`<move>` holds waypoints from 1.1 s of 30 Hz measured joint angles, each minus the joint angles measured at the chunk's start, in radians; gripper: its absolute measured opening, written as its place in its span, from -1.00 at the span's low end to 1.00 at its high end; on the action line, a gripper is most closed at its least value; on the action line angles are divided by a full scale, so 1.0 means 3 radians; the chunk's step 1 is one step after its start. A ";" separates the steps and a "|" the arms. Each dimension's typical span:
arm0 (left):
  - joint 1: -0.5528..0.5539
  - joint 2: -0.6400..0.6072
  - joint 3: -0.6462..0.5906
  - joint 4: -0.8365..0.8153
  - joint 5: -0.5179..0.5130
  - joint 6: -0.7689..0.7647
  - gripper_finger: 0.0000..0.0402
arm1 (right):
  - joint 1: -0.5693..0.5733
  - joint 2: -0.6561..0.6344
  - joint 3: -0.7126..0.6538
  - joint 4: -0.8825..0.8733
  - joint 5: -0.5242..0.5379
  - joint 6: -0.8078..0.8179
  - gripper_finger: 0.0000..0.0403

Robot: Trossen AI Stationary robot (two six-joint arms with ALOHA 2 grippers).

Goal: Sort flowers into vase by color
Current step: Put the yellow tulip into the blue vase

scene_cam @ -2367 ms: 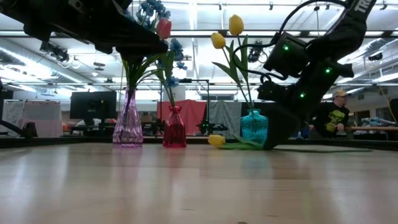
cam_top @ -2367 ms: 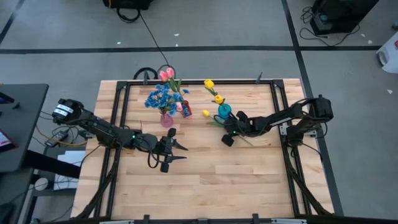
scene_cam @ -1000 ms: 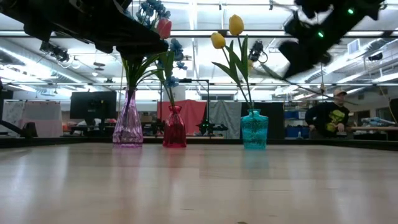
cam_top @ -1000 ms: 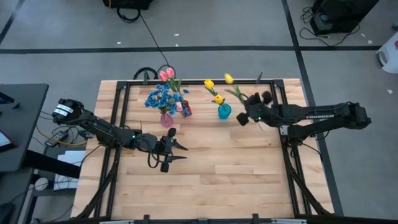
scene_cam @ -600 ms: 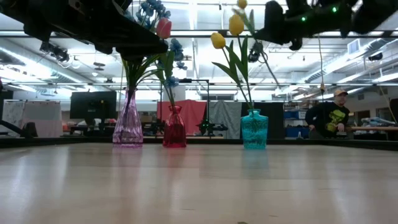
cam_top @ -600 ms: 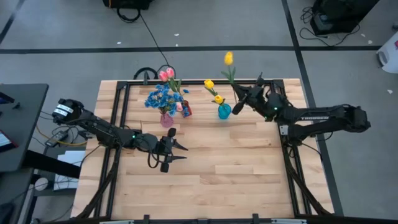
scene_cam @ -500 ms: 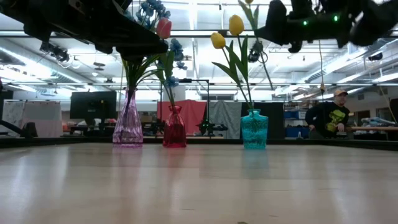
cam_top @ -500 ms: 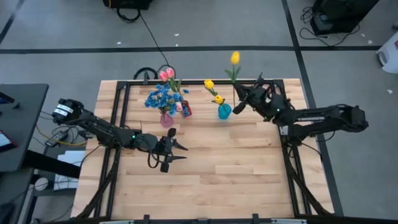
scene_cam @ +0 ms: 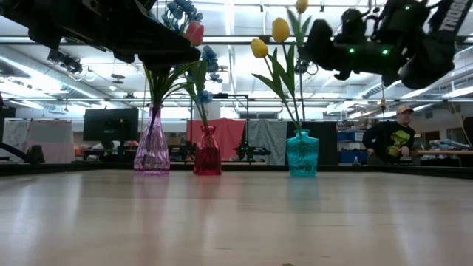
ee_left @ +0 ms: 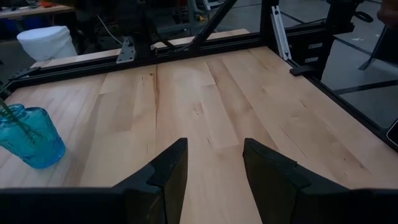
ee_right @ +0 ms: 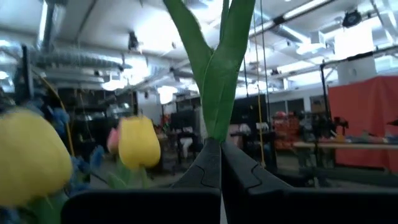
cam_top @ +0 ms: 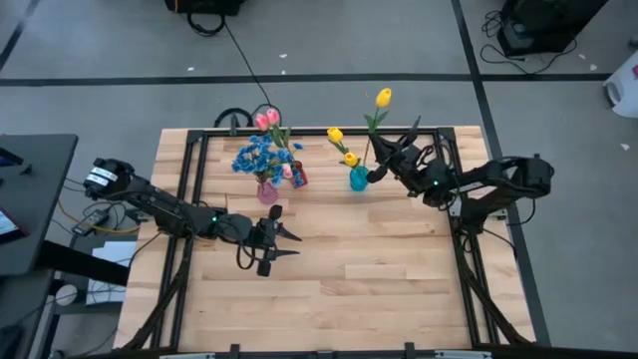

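Reading each camera in turn for how the held stem lies against the vase mouth.

High view, right gripper (cam_top: 377, 172): clamped just under the leaves of a yellow tulip (cam_top: 383, 98), close beside the teal vase (cam_top: 359, 179) on its right.
High view, stem axis: running from the fingers up past the far table edge to the bloom, so near upright but leaning away from the vase.
High view, vase contents: two yellow tulips (cam_top: 342, 146) already standing in the teal vase.
High view, nearer arm: right, by far; left gripper (cam_top: 281, 238) parked mid-table in front of the purple vase (cam_top: 267, 191), well apart from the teal one.
High view, other flowers: blue blossoms (cam_top: 258, 157) and pink tulips (cam_top: 267, 119) seated in the purple vase and red vase (cam_top: 298, 179).

Low view, right gripper (scene_cam: 314, 41): high above the teal vase (scene_cam: 302, 153) and slightly to one side, bloom (scene_cam: 301, 6) at the top edge.
Low view, stem tip: hanging down toward the vase mouth; whether inside the neck, cannot tell.

Left wrist view, left gripper (ee_left: 213, 165): fingers part open, holding nothing, bare wood between them; teal vase (ee_left: 30, 137) off to the side.

Right wrist view, right gripper (ee_right: 220, 165): fingers pressed together on the green stem (ee_right: 213, 87), leaves rising straight out of the pinch.

Judgement, coming move: probably a small shift toward the vase and a straight lowering, with the stem kept vertical to clear the seated tulips.
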 joint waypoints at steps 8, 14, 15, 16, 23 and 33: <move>0.0000 0.0000 0.0000 -0.0009 0.0001 0.0000 -0.19 | -0.0024 0.0383 0.0216 -0.0029 0.0060 -0.0128 -0.98; 0.0000 0.0000 0.0000 -0.0052 0.0000 -0.0001 -0.19 | -0.0024 0.0524 0.0227 -0.0021 0.0089 -0.0230 -0.98; -0.0001 -0.0001 0.0000 -0.0064 0.0000 -0.0001 -0.19 | -0.0018 0.0532 0.0207 -0.0027 0.0089 -0.0238 -0.98; 0.0000 -0.0001 0.0000 -0.0082 0.0001 -0.0001 -0.19 | -0.0008 0.0537 0.0185 -0.0030 0.0089 -0.0248 -0.98; -0.0001 -0.0001 0.0000 -0.0113 0.0001 -0.0074 -0.19 | 0.0072 0.0411 -0.0086 -0.0023 0.0075 -0.0313 -0.97; -0.0001 0.0000 0.0000 -0.0017 0.0001 -0.0086 -0.19 | 0.0129 0.0361 -0.0441 -0.0032 0.0050 -0.0215 -0.95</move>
